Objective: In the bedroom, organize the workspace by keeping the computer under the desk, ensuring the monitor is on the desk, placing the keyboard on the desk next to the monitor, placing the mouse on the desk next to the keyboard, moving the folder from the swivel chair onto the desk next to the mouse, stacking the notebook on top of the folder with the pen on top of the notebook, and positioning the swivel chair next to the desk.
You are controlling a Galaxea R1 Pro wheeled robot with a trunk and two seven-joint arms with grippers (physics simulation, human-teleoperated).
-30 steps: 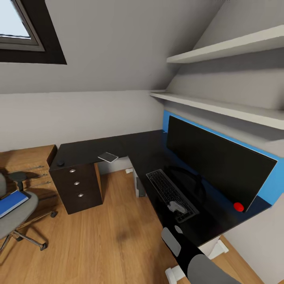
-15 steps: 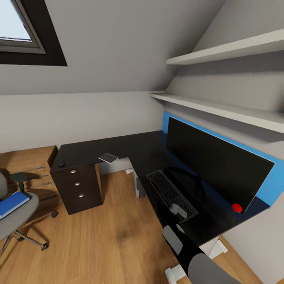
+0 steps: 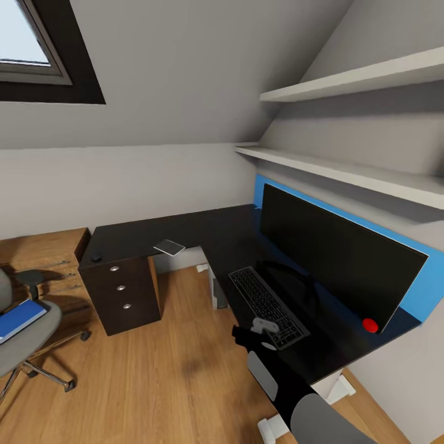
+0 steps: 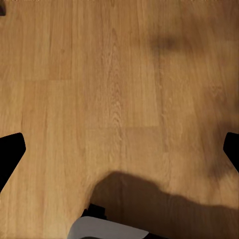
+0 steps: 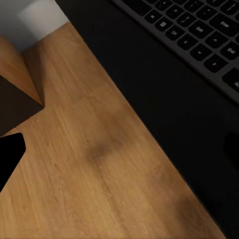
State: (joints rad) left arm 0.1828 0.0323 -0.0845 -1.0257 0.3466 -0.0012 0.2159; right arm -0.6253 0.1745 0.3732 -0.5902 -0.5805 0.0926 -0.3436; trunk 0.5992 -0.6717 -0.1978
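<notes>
Desk (image 3: 185, 231) L-shaped, black, carrying monitor (image 3: 336, 253), keyboard (image 3: 267, 304), notebook (image 3: 169, 247), mouse (image 3: 96, 257). Swivel chair (image 3: 28, 336) well apart, folder (image 3: 18, 317) on seat. Right gripper (image 3: 262, 325) over desk's front edge, beside keyboard's near end, spread unclear. Left gripper (image 4: 119, 149) fingers apart over floor (image 4: 99, 74).

The right arm (image 3: 290, 394), rising beside the desk (image 3: 185, 231), is a glossy black tube with a flat oval light-grey panel on its side and a rounded grey shell nearer the trunk. Its wrist ends in a small pale-grey blocky unit. In the wrist views the fingertips (image 4: 10, 152) are plain matte black, blunt-edged wedges.
</notes>
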